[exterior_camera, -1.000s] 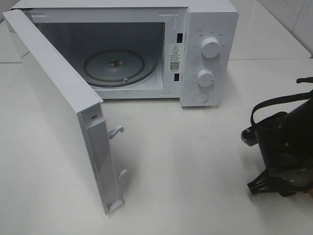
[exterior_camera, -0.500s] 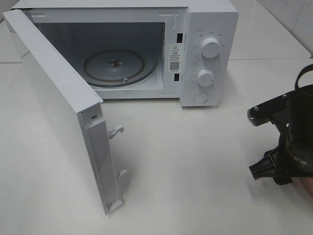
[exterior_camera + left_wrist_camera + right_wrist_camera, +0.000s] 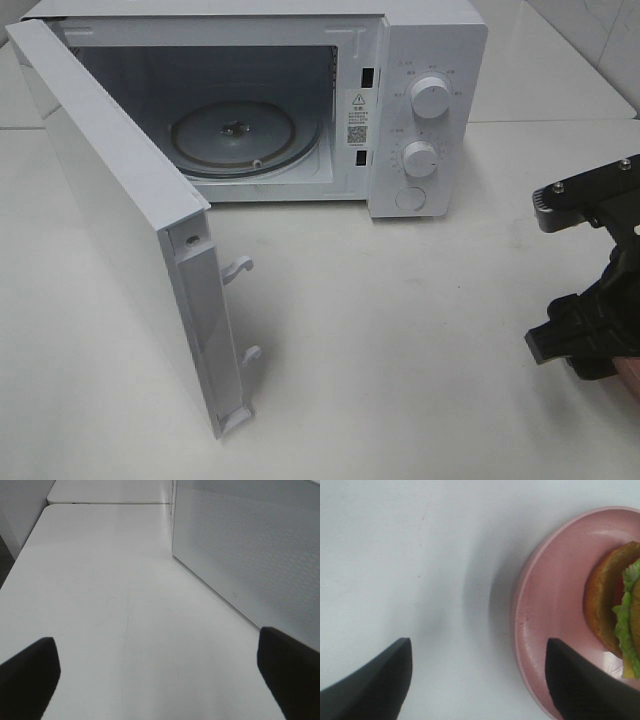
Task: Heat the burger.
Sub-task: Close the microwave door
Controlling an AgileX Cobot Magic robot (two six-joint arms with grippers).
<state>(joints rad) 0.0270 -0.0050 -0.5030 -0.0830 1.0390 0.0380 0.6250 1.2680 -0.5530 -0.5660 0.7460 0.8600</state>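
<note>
The bench (image 3: 420, 330) under me is plain white and smooth, with a few faint scuff lines that show in my left wrist view. A white tiled wall (image 3: 600, 40) stands behind it at the far right. On the bench sits a white microwave (image 3: 430, 60) with its door (image 3: 120, 230) swung wide towards the left, so the round glass turntable (image 3: 235, 135) inside lies bare. Two round knobs (image 3: 430, 98) sit one above the other on its front panel.

My left hand (image 3: 160, 675) hovers low over the bench just beside the outer face of the open door, its two dark fingers (image 3: 30, 675) spread wide apart, with only bench surface between them. It holds and touches nothing.

My right hand (image 3: 477, 680) is at the right edge of the bench, pointing down. Its fingers (image 3: 375, 685) stand well apart too and grip nothing. One finger hangs over bare bench, the other over the near rim of a salmon-pink plate (image 3: 545, 610).

The burger (image 3: 615, 605) lies on that plate, off to one side of my right hand, beyond the gap between the fingers. I see its golden-brown bun and a frill of green lettuce; the rest runs out of my wrist view. In the high view my own arm (image 3: 600, 290) hides it.
</note>
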